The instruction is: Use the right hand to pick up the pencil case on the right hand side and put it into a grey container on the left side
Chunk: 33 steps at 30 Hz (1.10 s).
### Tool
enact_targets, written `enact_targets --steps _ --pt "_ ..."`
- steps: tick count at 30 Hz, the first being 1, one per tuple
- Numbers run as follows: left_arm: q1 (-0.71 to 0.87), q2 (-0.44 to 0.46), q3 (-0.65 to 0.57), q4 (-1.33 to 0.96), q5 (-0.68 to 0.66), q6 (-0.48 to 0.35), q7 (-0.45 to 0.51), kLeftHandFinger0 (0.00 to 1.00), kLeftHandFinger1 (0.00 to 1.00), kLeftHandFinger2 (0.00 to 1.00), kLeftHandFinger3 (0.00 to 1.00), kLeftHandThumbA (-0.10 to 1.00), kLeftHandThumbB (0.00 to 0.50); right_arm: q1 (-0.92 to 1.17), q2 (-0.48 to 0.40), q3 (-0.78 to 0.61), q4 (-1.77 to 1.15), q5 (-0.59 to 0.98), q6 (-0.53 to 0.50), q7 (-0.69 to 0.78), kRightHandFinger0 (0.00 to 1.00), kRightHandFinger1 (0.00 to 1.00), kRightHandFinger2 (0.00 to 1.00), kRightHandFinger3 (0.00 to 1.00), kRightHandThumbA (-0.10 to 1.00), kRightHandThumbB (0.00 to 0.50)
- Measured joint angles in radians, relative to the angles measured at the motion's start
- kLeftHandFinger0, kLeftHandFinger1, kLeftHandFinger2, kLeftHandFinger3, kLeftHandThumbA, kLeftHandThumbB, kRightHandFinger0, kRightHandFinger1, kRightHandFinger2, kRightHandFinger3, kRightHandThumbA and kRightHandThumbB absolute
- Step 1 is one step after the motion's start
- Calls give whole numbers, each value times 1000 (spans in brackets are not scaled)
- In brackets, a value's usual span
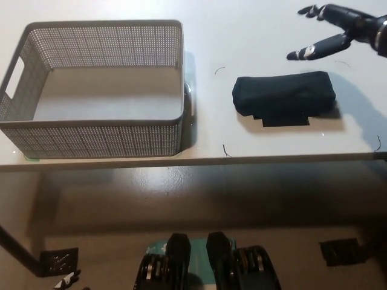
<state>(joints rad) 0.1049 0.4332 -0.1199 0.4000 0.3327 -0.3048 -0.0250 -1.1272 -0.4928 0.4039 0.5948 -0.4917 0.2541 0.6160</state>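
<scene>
While the right hand [338, 27] hovers with fingers spread, holding nothing | pencil case [283, 95]: on table [254, 36] | basket [97, 90]: well left, apart.

The pencil case [283, 96] is a dark, soft, oblong pouch lying flat on the right part of the white table, long axis left to right. The grey container [94, 130] is a rectangular perforated basket with cut-out handles, upright and empty, well apart at the left.
</scene>
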Motion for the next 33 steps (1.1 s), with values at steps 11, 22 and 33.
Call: enact_targets --steps 11,22,33 --pt "-7 1 -2 -3 3 -2 -21 1000 1000 1000 1000 1000 266 4 48 28 60 -11 -7 -16 1000 1000 1000 1000 850 500" --pt "-19 1 -2 -4 -1 -4 -48 1000 1000 1000 1000 983 225 31 53 52 132 -30 -14 -41 1000 1000 1000 1000 815 500" --pt "-22 12 -1 -3 -7 -9 -70 1000 998 1000 1000 963 257 24 61 89 277 -57 -16 -77 1000 1000 1000 1000 819 500"
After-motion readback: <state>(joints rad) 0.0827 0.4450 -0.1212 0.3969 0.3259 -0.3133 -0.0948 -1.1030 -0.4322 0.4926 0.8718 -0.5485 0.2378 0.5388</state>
